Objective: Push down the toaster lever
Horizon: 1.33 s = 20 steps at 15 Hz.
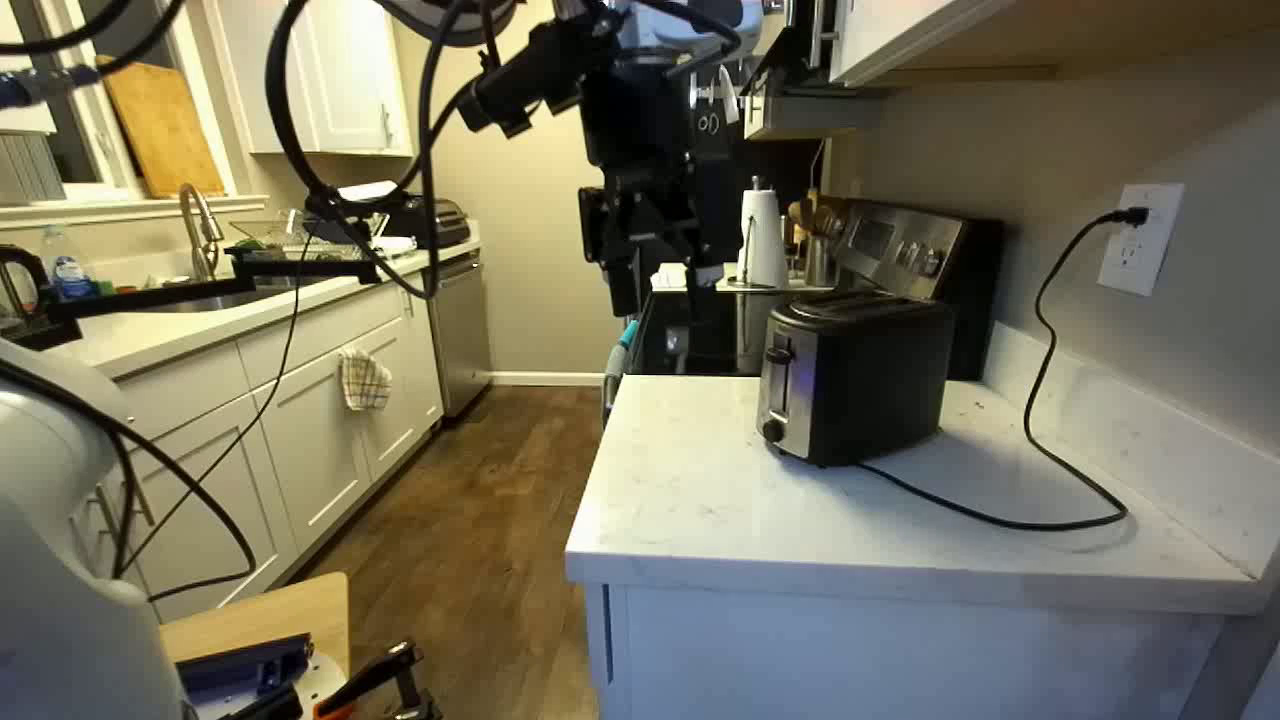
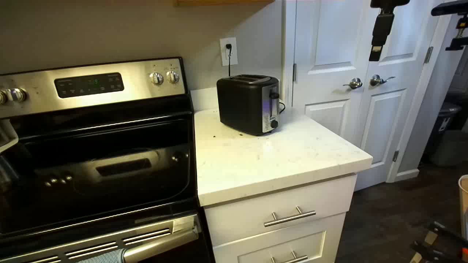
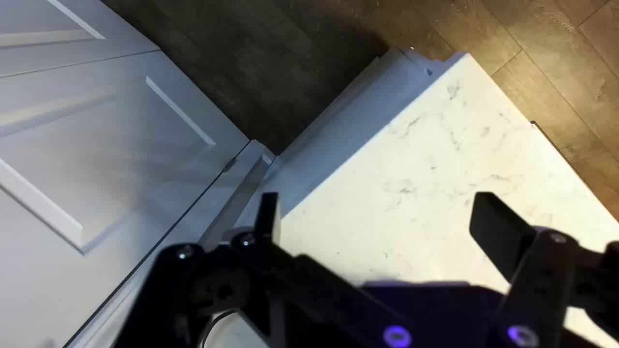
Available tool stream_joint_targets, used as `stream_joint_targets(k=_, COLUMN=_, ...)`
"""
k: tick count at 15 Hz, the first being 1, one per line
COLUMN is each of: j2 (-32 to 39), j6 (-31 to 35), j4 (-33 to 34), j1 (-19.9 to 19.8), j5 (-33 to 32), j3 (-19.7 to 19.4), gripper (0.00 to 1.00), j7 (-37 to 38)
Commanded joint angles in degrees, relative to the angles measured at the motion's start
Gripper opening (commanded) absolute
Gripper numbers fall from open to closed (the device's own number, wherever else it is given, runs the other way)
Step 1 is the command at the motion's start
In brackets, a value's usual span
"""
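The black toaster (image 1: 885,385) with a silver front stands upright on the white counter, and shows in both exterior views (image 2: 239,106). Its black lever (image 1: 778,355) sits near the top of the front slot, also in an exterior view (image 2: 274,95). My gripper (image 1: 664,290) is open and empty, apart from the toaster, in the air on its lever side. One finger shows at the top right of an exterior view (image 2: 376,53). In the wrist view the fingers (image 3: 379,222) are wide apart. A dark rounded shape below them is probably the toaster; the lever cannot be made out there.
The counter (image 1: 690,490) has its front edge and corner in view (image 3: 464,63). A black cord (image 1: 1050,523) runs from the toaster to a wall outlet (image 1: 1142,240). The stove (image 2: 109,146) stands beside the counter. Upper cabinets (image 1: 960,40) overhang. White doors (image 2: 336,73) stand behind.
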Motion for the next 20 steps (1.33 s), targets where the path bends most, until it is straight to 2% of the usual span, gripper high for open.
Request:
stream_joint_targets(k=1, j2=0.0, j6=-0.1, j4=0.1, j1=0.1, j5=0.0, j3=-0.1, gripper=1.0, j7=0.0)
stream_joint_targets(k=10, j2=0.0, j6=-0.1, j4=0.1, j1=0.1, j5=0.0, j3=-0.1, gripper=1.0, j7=0.0)
stream_joint_targets(k=12, j2=2.1, j6=1.6, j4=1.0, j1=0.2, j5=-0.1, j3=0.4, gripper=1.0, j7=1.3)
stream_joint_targets(k=20, j2=15.5, j6=17.7, j4=9.4, j1=3.2, j5=3.9, j3=3.7, gripper=1.0, j7=5.9)
